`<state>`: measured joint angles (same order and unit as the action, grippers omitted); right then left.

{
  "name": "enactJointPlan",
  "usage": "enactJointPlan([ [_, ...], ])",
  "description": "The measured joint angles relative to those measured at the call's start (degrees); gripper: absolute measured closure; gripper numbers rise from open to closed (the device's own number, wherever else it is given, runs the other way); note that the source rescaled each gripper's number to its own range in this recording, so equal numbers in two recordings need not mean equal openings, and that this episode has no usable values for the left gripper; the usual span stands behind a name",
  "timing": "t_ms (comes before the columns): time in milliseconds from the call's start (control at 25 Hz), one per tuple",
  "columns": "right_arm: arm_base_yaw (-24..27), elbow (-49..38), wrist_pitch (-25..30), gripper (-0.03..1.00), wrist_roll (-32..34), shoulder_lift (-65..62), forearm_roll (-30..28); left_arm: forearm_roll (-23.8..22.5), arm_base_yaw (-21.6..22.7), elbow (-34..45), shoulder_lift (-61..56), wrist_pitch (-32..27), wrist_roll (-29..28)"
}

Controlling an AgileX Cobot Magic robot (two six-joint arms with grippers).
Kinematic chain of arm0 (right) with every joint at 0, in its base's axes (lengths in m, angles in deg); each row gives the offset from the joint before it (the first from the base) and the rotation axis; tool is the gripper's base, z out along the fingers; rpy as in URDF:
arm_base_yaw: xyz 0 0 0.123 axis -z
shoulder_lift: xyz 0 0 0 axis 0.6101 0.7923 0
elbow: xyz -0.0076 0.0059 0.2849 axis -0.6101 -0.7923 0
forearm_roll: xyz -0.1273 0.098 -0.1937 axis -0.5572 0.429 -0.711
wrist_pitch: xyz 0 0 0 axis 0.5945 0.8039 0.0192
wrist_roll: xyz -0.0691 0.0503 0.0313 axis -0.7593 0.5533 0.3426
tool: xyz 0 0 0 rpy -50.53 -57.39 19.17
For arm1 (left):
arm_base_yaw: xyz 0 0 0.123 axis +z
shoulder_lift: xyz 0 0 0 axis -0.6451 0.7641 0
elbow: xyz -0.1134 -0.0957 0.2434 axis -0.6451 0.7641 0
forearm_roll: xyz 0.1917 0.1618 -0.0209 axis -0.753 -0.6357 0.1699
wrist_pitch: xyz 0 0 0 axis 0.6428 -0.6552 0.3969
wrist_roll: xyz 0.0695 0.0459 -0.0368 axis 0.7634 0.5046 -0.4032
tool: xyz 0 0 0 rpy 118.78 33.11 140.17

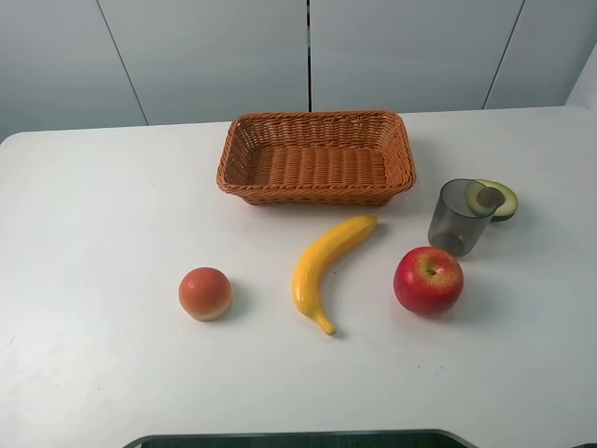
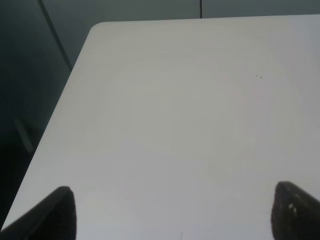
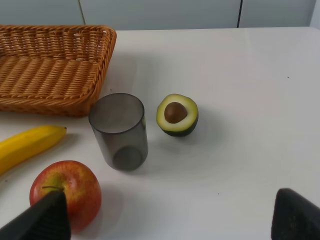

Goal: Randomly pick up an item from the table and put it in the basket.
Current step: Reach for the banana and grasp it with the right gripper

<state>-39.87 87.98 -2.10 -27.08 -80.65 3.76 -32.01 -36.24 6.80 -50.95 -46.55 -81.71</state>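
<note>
The yellow banana (image 1: 313,266) lies on the white table (image 1: 112,205) in front of the wicker basket (image 1: 308,194), which holds nothing. Neither gripper shows in the exterior high view. In the left wrist view my left gripper (image 2: 172,220) is open, its fingertips (image 2: 50,215) wide apart over bare table near the table's corner. In the right wrist view my right gripper (image 3: 170,220) is open and holds nothing, near the red apple (image 3: 67,192). The banana's tip (image 3: 27,142) and the basket's corner (image 3: 50,102) show there too.
A red apple (image 1: 428,279) lies right of the banana. A round orange-pink fruit (image 1: 205,293) lies left of it. A grey translucent cup (image 1: 460,217) and an avocado half (image 1: 499,198) stand right of the basket; both show in the right wrist view (image 3: 120,131) (image 3: 177,114).
</note>
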Motion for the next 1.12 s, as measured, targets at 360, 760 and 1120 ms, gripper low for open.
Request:
enactJointPlan([
  [360, 0.0, 0.0, 0.0, 0.19, 0.0, 0.0, 0.0, 0.0, 0.0, 0.0, 0.0, 0.0, 0.0],
  [760, 0.0, 0.0, 0.0, 0.19, 0.0, 0.0, 0.0, 0.0, 0.0, 0.0, 0.0, 0.0, 0.0],
  [1120, 0.0, 0.0, 0.0, 0.19, 0.0, 0.0, 0.0, 0.0, 0.0, 0.0, 0.0, 0.0, 0.0],
])
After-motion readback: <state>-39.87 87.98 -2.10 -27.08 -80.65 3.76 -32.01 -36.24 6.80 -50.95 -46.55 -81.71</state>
